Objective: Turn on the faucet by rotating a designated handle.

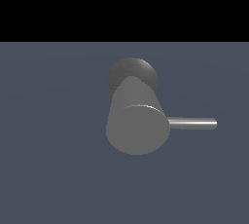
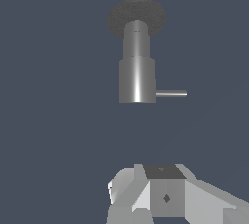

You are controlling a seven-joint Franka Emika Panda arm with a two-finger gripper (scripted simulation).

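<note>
Handle [image 2: 170,93], a thin rod jutting sideways from the faucet [image 2: 137,79] toward the exterior view's right, lies well apart from the hand [image 2: 165,196], whose opening I cannot tell since no fingertips show.

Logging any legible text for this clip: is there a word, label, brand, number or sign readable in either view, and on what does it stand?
None: no readable text in either view.
The thick matte grey cylinder faucet is plain.
Its thin shiny silver-grey rod handle is bare.
The glossy white robot gripper shows only small dark diamond-shaped marks, not letters or numbers.
</note>
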